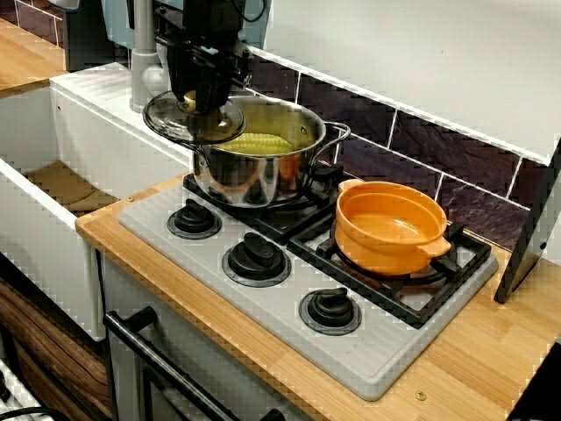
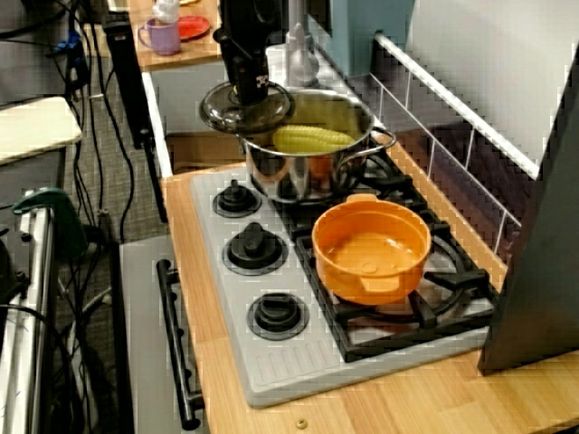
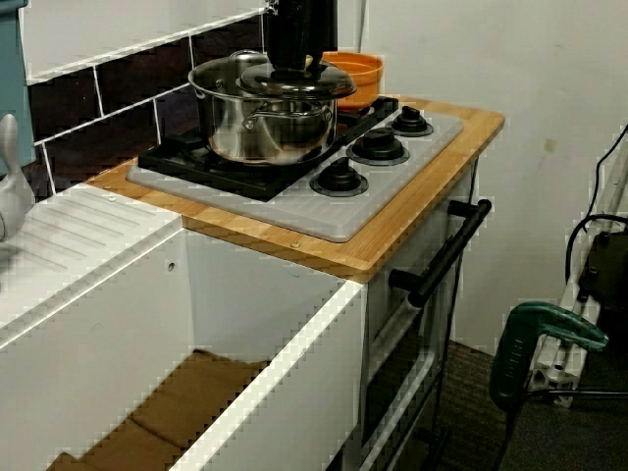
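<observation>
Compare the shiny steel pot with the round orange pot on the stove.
The shiny steel pot is taller; the round orange pot is lower. The steel pot holds a yellow corn cob; the orange pot is empty. The hand holds a round glass lid partly over the steel pot; the orange pot is uncovered. Both stand on black burner grates.

Round glass lid point(image 1: 195, 118), hung from the black fingers point(image 1: 210, 88), overhangs the steel pot point(image 1: 263, 180) rim at 9-10 o'clock. Rest of the mouth is open from above, with a yellow corn cob point(image 1: 259, 142) lying inside. Grey faucet post point(image 1: 145, 61) close at 10. Dark tiled wall point(image 1: 421, 145) blocks 12 to 2. Orange ceramic dish point(image 1: 386, 230) just beside at 4. Three black knobs point(image 1: 256, 256) low at 6. Room to pass at 5 over the wooden counter point(image 1: 473, 351), up to the dark leaning panel point(image 1: 530, 237).
</observation>
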Tool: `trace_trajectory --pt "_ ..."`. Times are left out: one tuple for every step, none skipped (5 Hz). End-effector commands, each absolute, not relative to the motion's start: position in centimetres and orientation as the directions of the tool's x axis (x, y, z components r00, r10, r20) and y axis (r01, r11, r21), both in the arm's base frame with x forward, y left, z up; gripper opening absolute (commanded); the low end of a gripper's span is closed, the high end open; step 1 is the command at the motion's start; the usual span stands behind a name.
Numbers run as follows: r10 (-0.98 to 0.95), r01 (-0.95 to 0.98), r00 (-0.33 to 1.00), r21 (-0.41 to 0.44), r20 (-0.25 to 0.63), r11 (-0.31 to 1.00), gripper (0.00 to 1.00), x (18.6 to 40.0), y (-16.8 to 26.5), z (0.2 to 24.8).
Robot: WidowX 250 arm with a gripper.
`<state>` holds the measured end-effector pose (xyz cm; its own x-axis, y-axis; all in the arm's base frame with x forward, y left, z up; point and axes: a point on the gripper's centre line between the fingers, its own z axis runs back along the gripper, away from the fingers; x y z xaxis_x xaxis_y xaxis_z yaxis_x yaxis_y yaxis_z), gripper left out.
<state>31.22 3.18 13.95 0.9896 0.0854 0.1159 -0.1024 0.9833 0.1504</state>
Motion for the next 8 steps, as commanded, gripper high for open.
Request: trace_trajectory --pt "0.091 -0.111 0.986 0.145 0.14 0.983 0.0 31.2 2.9 15.1" --pt "0.101 -0.12 0.986 0.147 0.133 0.982 0.0 31.3 2.8 15.0" --pt "0.106 -0.125 0.986 0.142 0.132 0.982 1.0 31.4 2.8 15.3" --pt "0.109 -0.126 0.986 0.137 0.126 0.983 1.0 31.3 2.8 15.4" --pt "0.11 -0.127 0.986 0.135 0.123 0.983 1.0 31.3 2.8 15.4" --pt "0.113 -0.128 0.986 0.131 0.121 0.983 1.0 31.3 2.8 15.5" --pt "0.112 -0.126 0.987 0.121 0.119 0.985 1.0 31.5 2.6 15.9" --pt "0.114 -0.125 0.986 0.094 0.119 0.988 1.0 31.7 2.2 17.0"
